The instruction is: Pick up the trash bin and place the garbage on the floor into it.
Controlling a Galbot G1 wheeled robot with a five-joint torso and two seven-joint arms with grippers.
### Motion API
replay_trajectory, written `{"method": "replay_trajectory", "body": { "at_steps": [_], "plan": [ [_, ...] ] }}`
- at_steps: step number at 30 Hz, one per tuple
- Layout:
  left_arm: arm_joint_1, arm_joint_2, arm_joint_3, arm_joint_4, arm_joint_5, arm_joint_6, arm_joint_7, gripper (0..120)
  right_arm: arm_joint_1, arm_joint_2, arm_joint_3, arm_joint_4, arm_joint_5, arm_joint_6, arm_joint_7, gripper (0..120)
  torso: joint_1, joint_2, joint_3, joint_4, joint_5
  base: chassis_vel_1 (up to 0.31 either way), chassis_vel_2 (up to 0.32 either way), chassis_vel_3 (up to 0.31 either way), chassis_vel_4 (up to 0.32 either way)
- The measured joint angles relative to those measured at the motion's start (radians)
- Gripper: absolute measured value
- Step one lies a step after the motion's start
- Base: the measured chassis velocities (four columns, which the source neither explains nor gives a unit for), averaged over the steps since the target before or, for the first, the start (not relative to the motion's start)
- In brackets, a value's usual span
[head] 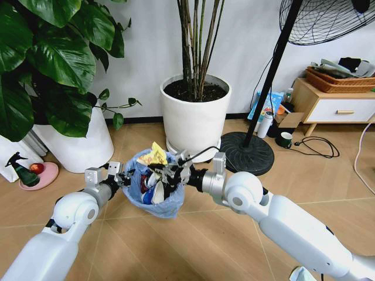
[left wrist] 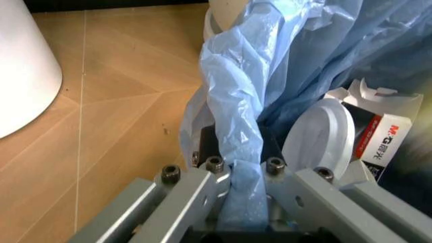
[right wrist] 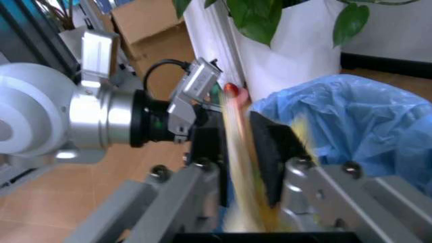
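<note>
Hovering directly over the trash bin (head: 153,186), your right gripper (head: 171,173) releases a yellow wrapper (right wrist: 238,167); left gripper (head: 124,178) clamps the bag rim.

white plant pot (head: 195,111) | fan base (head: 247,153) | spray bottle (head: 19,168) | wooden cabinet (head: 335,106)

the trash bin (head: 157,193) sits between both arms, before the plant pot (head: 195,114), garbage (head: 153,155) inside.
</note>
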Motion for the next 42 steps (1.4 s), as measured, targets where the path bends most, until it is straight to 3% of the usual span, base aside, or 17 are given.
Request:
{"method": "replay_trajectory", "body": {
  "at_steps": [12,16,23,33,42],
  "plan": [
    [-0.004,-0.002,-0.002,0.000,-0.001,0.000,0.000,0,0.000,0.007,0.033,-0.031,-0.030,0.018,0.008,59,0.000,0.000,0.000,0.0000,0.0000,0.000,0.000,0.000,0.000],
    [-0.004,-0.002,-0.004,0.000,-0.003,0.000,0.000,0,0.002,0.001,0.052,-0.041,-0.035,0.029,0.011,77,0.000,0.000,0.000,0.0000,0.0000,0.000,0.000,0.000,0.000],
    [-0.004,-0.001,-0.008,0.000,-0.003,-0.001,0.001,0,0.003,0.001,0.077,-0.047,-0.048,0.041,0.022,98,0.000,0.000,0.000,0.0000,0.0001,0.000,0.000,0.000,0.000],
    [0.001,-0.004,-0.022,0.000,-0.004,-0.002,0.001,0,-0.051,-0.013,0.170,-0.027,-0.099,0.073,0.124,100,0.000,0.000,0.000,0.0001,0.0001,0.000,0.000,0.000,0.000],
    [0.008,-0.010,-0.026,-0.003,-0.001,-0.003,0.002,0,-0.263,-0.019,0.372,0.019,-0.202,0.074,0.174,100,0.000,0.000,0.000,-0.0002,0.0002,0.000,0.000,0.000,0.000]
  ]
}}
